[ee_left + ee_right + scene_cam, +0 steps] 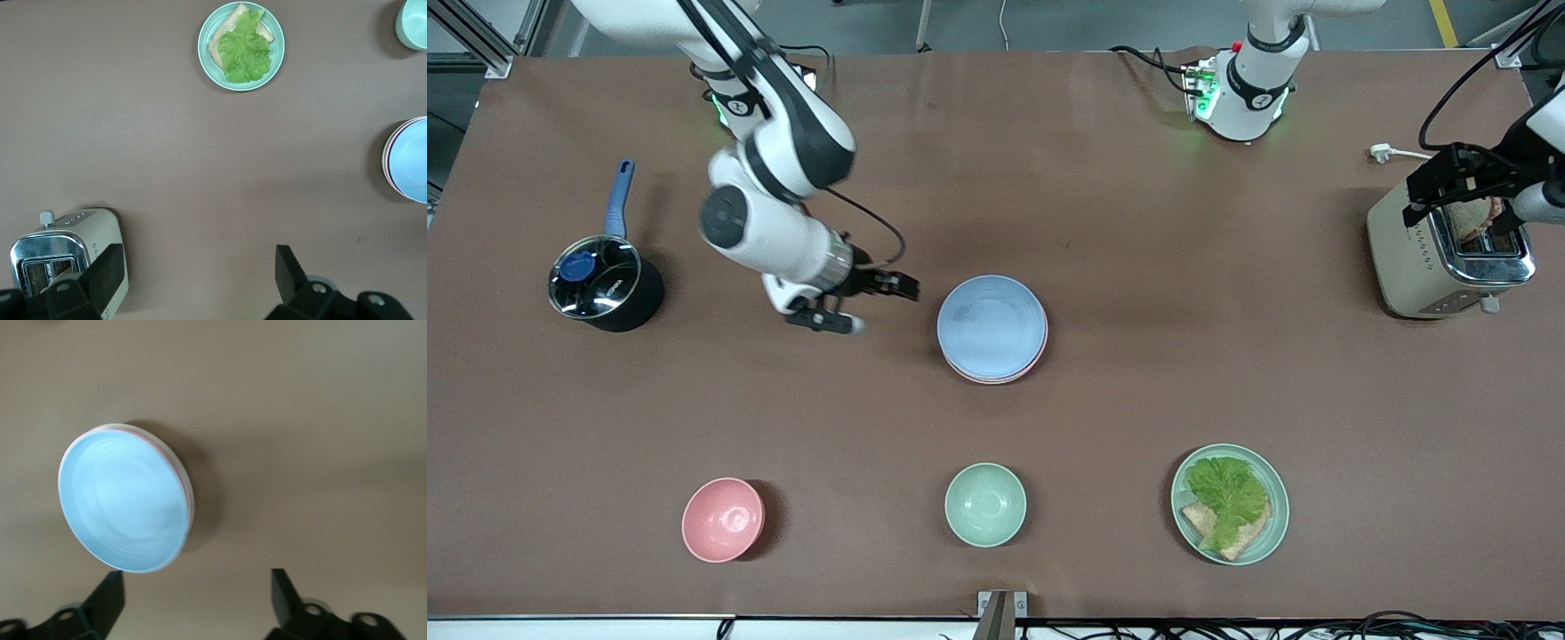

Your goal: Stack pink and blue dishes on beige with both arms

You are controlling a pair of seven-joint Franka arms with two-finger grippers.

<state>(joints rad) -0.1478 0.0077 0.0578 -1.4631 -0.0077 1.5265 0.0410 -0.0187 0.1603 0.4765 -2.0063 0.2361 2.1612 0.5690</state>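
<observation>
Flat, rim-up blue plate (991, 324) tops stack beside right pincer (857, 305).

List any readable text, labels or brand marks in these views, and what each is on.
None can be read.
Pot lid: a white mark on the glass, too small to read.
Toaster: small marks by its controls, blurred.
Blue plate, bowls, arms: no lettering visible.

beige plate: only rim shows under blue plate (991, 324) | pink plate (996, 377): only rim shows | left arm (1543, 133): cut off at frame edge
</observation>
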